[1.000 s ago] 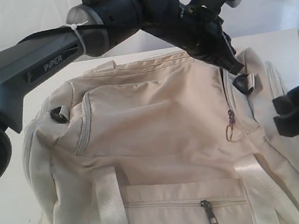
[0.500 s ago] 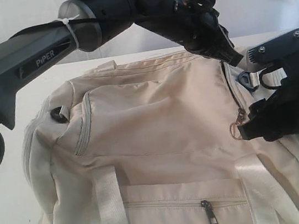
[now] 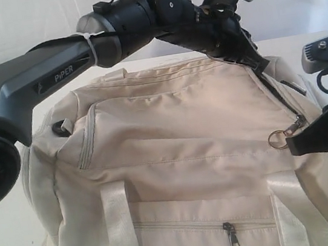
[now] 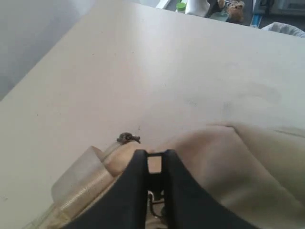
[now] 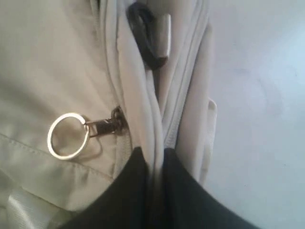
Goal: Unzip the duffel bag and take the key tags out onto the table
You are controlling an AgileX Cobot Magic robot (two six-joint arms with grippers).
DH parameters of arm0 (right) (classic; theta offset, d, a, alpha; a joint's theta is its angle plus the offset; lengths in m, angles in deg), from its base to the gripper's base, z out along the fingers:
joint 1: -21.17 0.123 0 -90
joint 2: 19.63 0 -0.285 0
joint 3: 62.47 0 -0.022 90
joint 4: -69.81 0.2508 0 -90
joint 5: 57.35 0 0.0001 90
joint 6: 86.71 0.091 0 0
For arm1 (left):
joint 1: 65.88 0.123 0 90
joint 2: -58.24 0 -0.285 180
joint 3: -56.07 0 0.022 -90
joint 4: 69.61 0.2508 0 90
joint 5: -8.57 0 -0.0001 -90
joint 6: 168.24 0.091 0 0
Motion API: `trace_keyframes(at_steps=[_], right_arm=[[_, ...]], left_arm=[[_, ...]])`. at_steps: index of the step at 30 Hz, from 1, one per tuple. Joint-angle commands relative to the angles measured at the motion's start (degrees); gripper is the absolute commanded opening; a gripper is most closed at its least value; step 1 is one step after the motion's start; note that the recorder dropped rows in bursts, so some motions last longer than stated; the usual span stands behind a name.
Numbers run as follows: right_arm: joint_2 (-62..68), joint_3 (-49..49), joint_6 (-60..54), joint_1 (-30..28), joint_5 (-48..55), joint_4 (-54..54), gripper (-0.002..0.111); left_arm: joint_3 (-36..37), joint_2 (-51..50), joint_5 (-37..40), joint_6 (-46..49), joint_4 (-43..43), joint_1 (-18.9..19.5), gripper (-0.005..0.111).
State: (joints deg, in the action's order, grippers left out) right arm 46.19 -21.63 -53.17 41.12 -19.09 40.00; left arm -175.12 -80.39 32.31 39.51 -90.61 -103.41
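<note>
Cream fabric of the duffel bag [image 3: 178,139] fills the middle of the white table [image 3: 10,242] in the exterior view. At the bag's nine o'clock side sits a black strap ring [image 3: 60,126], and at six o'clock a dark pocket zip pull [image 3: 231,237] hangs on the front pocket. The left arm [image 3: 36,80] reaches from nine o'clock across to the bag's one o'clock corner. There the left gripper [image 3: 255,60] is clenched on the bag's top edge, and its wrist view shows the black fingers [image 4: 136,176] nearly together with beige cloth between them. Toward three o'clock the main zip [image 3: 282,97] shows as a dark line. Its ringed zip pull [image 3: 285,135] lies just beside the right gripper [image 5: 155,160], which is pinched on a fold of bag fabric next to the zip, not on the pull.
</note>
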Motion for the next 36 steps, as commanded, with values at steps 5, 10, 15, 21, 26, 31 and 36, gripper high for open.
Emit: trace_keyframes(at_steps=[5, 10, 15, 21, 26, 31, 36], right_arm=[[-1.9, -0.2, -2.3, 0.0, 6.8, 0.8, 0.000], [-1.9, -0.2, -2.3, 0.0, 6.7, 0.7, 0.000], [-1.9, -0.2, -2.3, 0.0, 6.7, 0.7, 0.000], [-1.9, -0.2, -2.3, 0.0, 7.0, 0.3, 0.000], [-1.9, -0.2, -2.3, 0.0, 7.1, 0.2, 0.000], [-1.9, -0.2, -1.6, 0.0, 7.6, -0.6, 0.000], [-1.9, -0.2, -1.5, 0.0, 7.7, -0.6, 0.000]], left_arm=[[-0.3, 0.1, -2.6, 1.0, 1.1, 1.7, 0.000], [-0.3, 0.1, -0.1, 1.1, 3.2, 1.9, 0.000], [-0.3, 0.2, 0.9, 1.1, 4.8, 1.9, 0.000], [-0.3, 0.2, 2.1, 1.1, 6.6, 1.9, 0.000], [-0.3, 0.4, 4.5, 0.6, 8.2, 2.1, 0.000], [-0.3, 0.9, 6.9, 0.0, 9.8, 2.1, 0.000], [-0.3, 2.3, 9.2, -11.9, 17.2, 4.3, 0.000]])
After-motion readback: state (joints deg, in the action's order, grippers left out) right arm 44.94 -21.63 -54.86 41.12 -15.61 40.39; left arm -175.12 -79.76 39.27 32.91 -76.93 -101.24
